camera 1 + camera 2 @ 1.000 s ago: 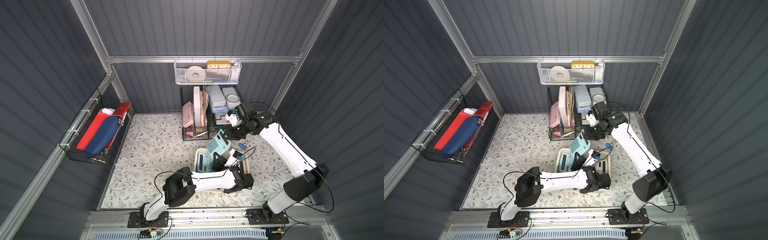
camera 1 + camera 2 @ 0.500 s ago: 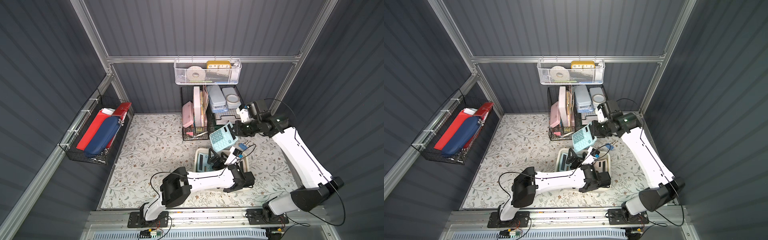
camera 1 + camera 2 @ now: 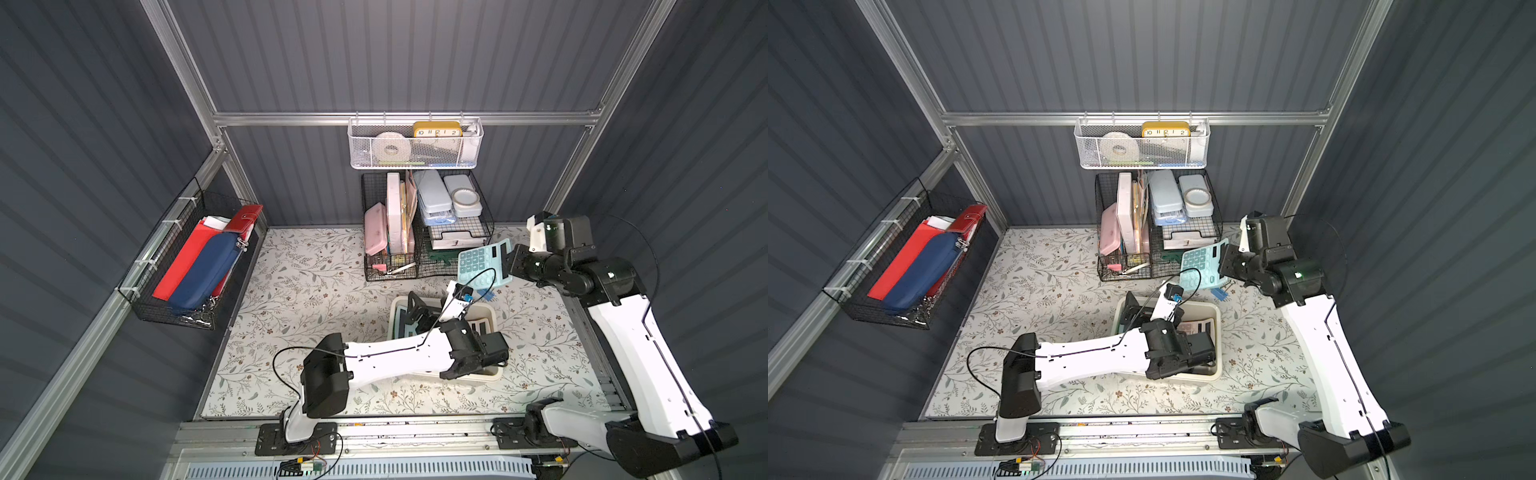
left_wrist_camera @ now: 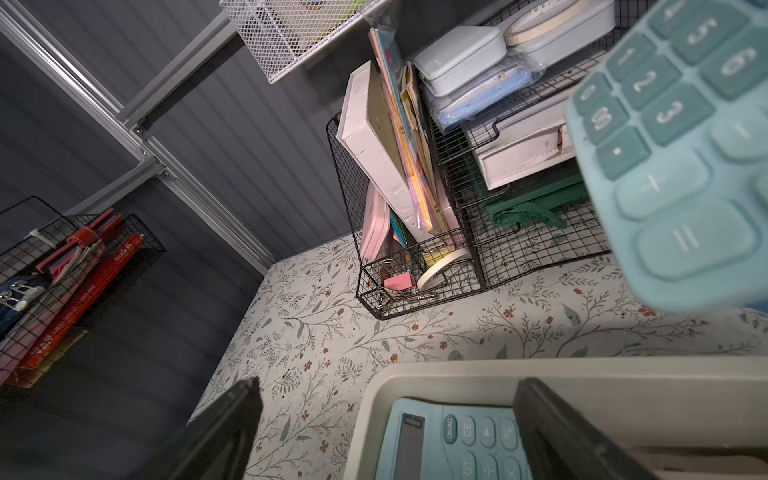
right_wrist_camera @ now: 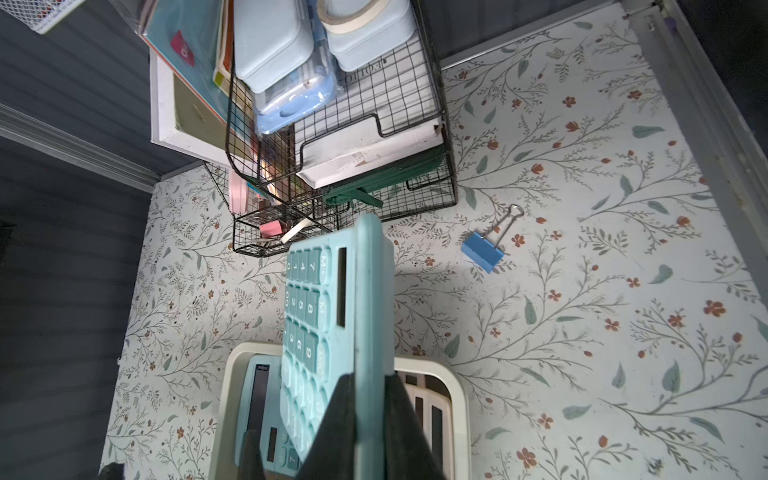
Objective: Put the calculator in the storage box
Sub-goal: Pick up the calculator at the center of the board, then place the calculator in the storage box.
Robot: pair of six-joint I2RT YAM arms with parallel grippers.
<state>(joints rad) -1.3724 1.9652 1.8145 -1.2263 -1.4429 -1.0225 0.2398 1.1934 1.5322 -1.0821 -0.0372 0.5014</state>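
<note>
1. Calculator (image 3: 482,268) hangs above storage box (image 3: 494,376) far rim, clamped edgewise in right gripper (image 3: 511,266).
2. Left gripper (image 4: 388,388) gapes wide, empty, over storage box.
3. Judged light, rigid, smooth plastic; grip thin edges.

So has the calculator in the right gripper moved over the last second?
Yes. In a top view the held calculator went right and back, off the box rear rim, toward the right corner of the wire basket.

Right gripper (image 3: 510,262) clamped on one edge of the pale-blue calculator (image 3: 478,268), which is tilted keys-up at 1 o'clock from the cream storage box (image 3: 487,308); left gripper (image 3: 417,309) up over the box's far rim.
</note>
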